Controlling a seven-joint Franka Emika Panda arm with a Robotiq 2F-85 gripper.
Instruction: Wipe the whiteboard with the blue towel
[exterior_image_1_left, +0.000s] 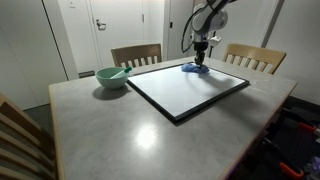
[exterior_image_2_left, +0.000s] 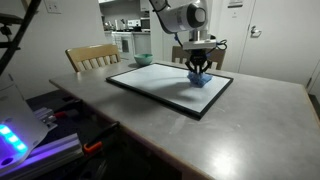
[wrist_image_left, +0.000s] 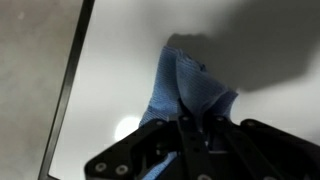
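The gripper (exterior_image_1_left: 200, 62) hangs vertical, jaws pinched shut on a bunch of the blue towel (exterior_image_1_left: 194, 70), keeping the cloth pressed to the whiteboard (exterior_image_1_left: 185, 92) near its 1 o'clock corner, likely ready to sweep; the black frame (wrist_image_left: 68, 90) lies at 9 o'clock in the wrist view

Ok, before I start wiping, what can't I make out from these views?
1. How the towel sits on the board: the gripper covers its top in both exterior views and hides its near end in the wrist view.
2. Marks on the board: too small and glary in both exterior views, and the wrist view cuts most of it off.
3. Bottom of the bowl: hidden by its rim.
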